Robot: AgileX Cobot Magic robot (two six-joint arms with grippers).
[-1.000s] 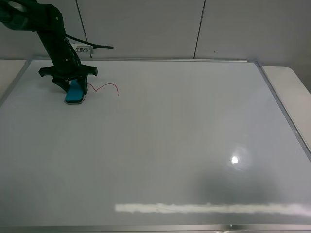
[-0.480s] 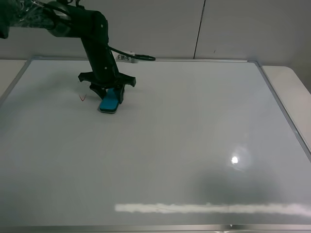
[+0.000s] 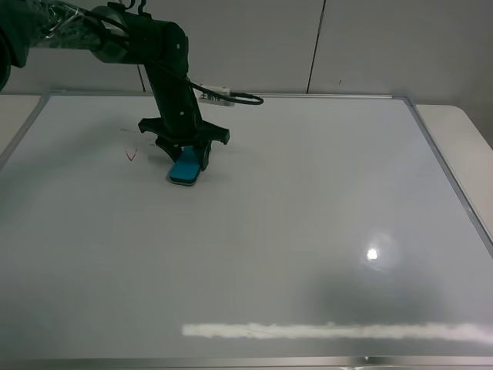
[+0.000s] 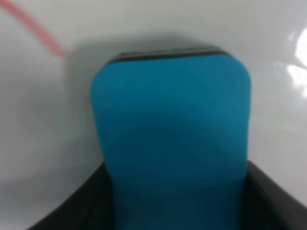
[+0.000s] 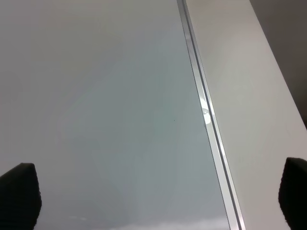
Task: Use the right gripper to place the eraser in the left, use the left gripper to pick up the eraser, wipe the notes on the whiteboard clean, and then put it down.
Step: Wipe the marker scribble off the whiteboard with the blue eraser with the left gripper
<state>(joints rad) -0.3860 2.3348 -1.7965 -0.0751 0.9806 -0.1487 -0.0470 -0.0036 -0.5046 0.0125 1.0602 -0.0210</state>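
Observation:
My left gripper (image 3: pixel 185 158) is shut on the teal-blue eraser (image 3: pixel 186 167) and presses it on the whiteboard (image 3: pixel 293 231) at the upper left. The eraser fills the left wrist view (image 4: pixel 170 139), dark underside on the board. Of the red notes, a small tick (image 3: pixel 131 156) remains left of the eraser; a red stroke (image 4: pixel 43 34) shows in the left wrist view. My right gripper (image 5: pixel 158 194) is out of the high view; its fingertips (image 5: pixel 19 191) stand wide apart and empty over the board's right edge.
The board's silver frame (image 3: pixel 447 169) runs along the right side, with a beige table surface (image 5: pixel 249 96) beyond it. A grey wall stands behind the board. A cable and white label (image 3: pixel 219 96) stick out from the left arm.
My left gripper has slid the eraser rightward across the notes. The loop is wiped away; the hump is hidden by my gripper, and a small red tick is left behind it.

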